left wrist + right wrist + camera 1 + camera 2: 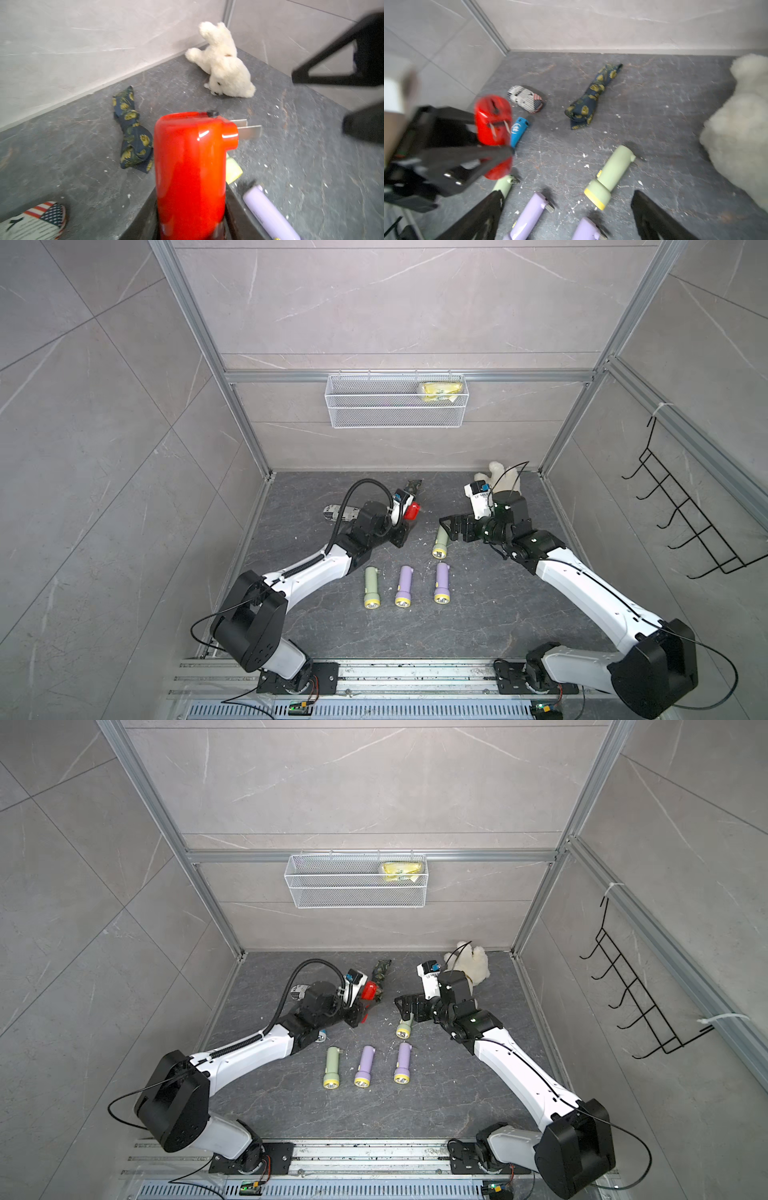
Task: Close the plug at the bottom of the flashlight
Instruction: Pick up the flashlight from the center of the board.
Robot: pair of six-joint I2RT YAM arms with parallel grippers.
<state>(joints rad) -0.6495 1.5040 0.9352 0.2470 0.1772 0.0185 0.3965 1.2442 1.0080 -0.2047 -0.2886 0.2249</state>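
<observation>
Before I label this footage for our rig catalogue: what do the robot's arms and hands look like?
Both the left arm and right arm have glossy white links, bulky black joints and thin black cables. The left hand and right hand are black, with triangular open-frame fingers.

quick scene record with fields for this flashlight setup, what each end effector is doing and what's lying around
left end effector: shut on red flashlight
plug: prongs sticking out, not folded in
right end effector: open, over lone green flashlight
row on table: row green flashlight, middle purple flashlight, end purple flashlight
other items: blue flashlight, bow tie, plush toy
</observation>
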